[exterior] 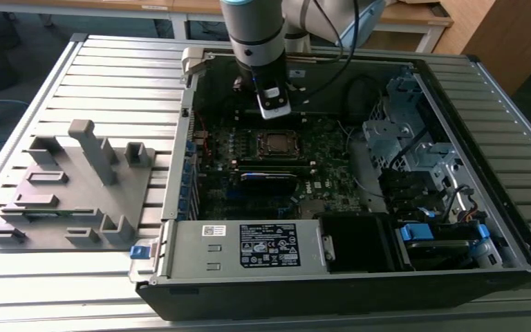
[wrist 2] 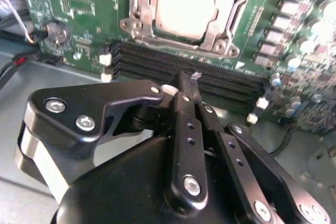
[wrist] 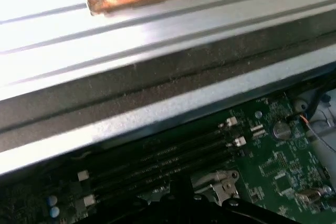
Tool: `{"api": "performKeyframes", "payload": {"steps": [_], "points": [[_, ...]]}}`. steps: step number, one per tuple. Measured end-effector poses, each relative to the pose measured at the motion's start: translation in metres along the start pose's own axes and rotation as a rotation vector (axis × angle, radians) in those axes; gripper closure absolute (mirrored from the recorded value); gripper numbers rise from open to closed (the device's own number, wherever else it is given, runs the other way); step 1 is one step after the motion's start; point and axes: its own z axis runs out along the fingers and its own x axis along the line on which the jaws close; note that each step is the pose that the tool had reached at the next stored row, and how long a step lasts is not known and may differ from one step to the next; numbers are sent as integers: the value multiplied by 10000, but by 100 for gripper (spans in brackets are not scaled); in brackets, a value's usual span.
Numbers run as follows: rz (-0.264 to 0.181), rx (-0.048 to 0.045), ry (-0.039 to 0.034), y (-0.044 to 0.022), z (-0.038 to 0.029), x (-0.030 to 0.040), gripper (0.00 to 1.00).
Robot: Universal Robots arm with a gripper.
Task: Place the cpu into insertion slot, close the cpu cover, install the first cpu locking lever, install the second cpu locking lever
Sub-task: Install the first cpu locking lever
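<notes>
— Ribbed grey metal desk (exterior: 108, 76) fills the exterior view from edge to edge, with wooden furniture along the top of the frame. What sits on it?

— Biggest is the open computer case (exterior: 487, 138), taking up the middle and right of the frame. Inside it lies the green motherboard (exterior: 330, 187). At the lower edge of the case is a grey box (exterior: 247, 245) with a white label. To the left of the frame, on the desk beside the case, stands a grey fixture plate (exterior: 72, 194) with upright blocks.

— And the arm?

— The arm (exterior: 256, 34) comes down from the top centre of the frame into the case, ending just above the socket area.

— Where is the pincer?

— In the second wrist view the pincer (wrist 2: 186, 85) takes the lower half of the frame, black linkages and screws, with its two fingers pressed together and nothing between them. Its tips hang over the long black memory slots (wrist 2: 199, 74).

— And the chip?

— The cpu (wrist 2: 186, 3) lies in the insertion slot (wrist 2: 137, 3) at the top centre of that frame, beyond the memory slots from the pincer tips and apart from them. The cpu cover (wrist 2: 220, 24) frames it, silvery metal round the pale square. In the exterior view the cpu (exterior: 275, 142) sits mid-frame, just below the arm's end.

— Anything smaller?

— A round coin battery (wrist 2: 56, 32) at the upper left of the second wrist view.
</notes>
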Motion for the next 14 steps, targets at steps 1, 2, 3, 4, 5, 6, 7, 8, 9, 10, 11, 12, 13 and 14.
{"api": "performKeyframes", "payload": {"steps": [1,2,3,4,5,6,7,8,9,10,11,12,13,14], "points": [[-28,146,-51,0,0,0,90],[-60,311,-105,0,1,0,90],[-92,485,-159,0,1,1,90],[-125,656,-209,0,0,0,90],[-156,829,-252,0,0,0,90],[-188,1000,-297,0,0,-1,90],[-221,1172,-344,0,0,-2,90],[-256,1356,-394,1,0,-3,90],[-287,1508,-433,2,-1,-4,90],[-305,1594,-457,2,-1,-5,90],[-307,1608,-462,2,-1,-5,90],[-309,1611,-462,2,-1,-5,90],[-309,1613,-463,1,-1,-5,90],[-309,1614,-464,2,-1,-5,90]]}}
